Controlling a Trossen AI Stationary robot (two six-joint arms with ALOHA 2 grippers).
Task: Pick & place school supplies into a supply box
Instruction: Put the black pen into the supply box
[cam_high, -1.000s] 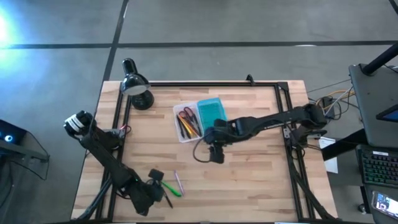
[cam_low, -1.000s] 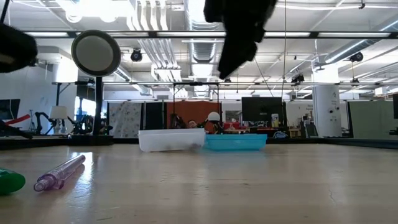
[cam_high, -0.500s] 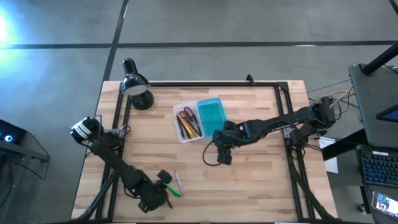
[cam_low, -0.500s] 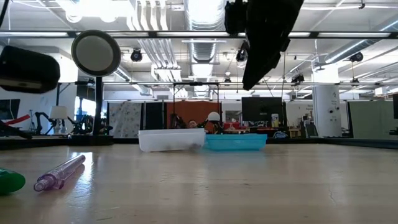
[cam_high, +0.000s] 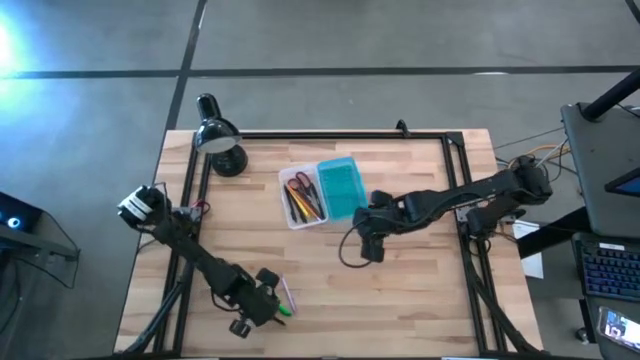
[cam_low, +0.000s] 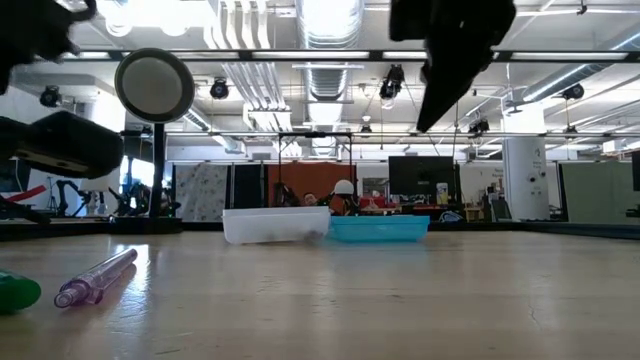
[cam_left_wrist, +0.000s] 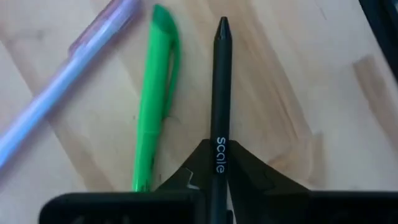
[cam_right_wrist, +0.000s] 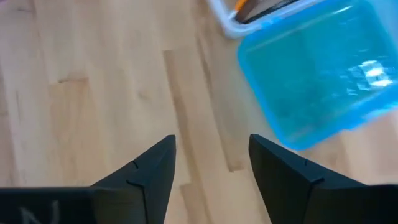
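The left arm's fingers (cam_left_wrist: 214, 186) straddle a black pen (cam_left_wrist: 219, 99) lying lengthwise between them on the worktop (cam_high: 420, 290), green marker (cam_left_wrist: 152, 93) just beside; whether they clamp it is unclear; the right arm's fingers (cam_right_wrist: 208, 165) stand wide near the supply box (cam_high: 320, 190)

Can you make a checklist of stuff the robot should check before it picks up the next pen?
1. Left gripper lined up on a pen: ok, the black pen lies between its fingers.
2. Pen actually clamped: cannot tell.
3. Neighbours out of the way: not ok, the green marker lies close beside the black pen, and the purple pen is just past it.
4. Supply box open: ok, its blue lid is folded out flat.
5. Room in the tray: cannot tell, scissors and pencils already lie in it.
6. Right gripper clear: ok, open, empty, beside the box.
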